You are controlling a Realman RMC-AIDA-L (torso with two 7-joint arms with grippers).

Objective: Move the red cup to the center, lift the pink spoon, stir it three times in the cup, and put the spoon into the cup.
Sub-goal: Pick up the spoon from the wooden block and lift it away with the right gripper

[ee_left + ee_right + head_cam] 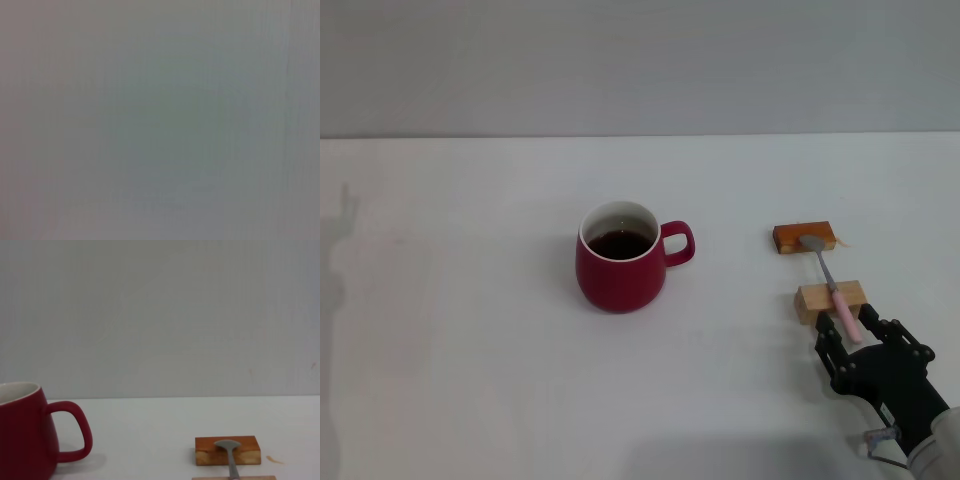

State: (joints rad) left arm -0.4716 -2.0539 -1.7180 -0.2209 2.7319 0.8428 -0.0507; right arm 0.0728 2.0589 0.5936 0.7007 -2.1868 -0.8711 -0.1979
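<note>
Head view: rounded dark-red ceramic mug [620, 262] w/ white inside and dark liquid stands upright near mid bench [470, 300], loop handle pointing to robot's right. Slim spoon w/ grey metal bowl and pale pink handle [831, 287] lies to the right of the mug, well apart from it, bridging two small wooden blocks: bowl on the darker orange-brown block [803, 238], handle across the pale wood block [830, 299]. Right gripper [857, 335], black, sits at the near end of the pink handle, jaws spread either side of the handle tip, not clamped. Right wrist view: mug handle side [30, 435], orange-brown block [227, 450] w/ spoon bowl [227, 444] resting on it. Left wrist view shows only blank grey; left gripper not seen anywhere.
</note>
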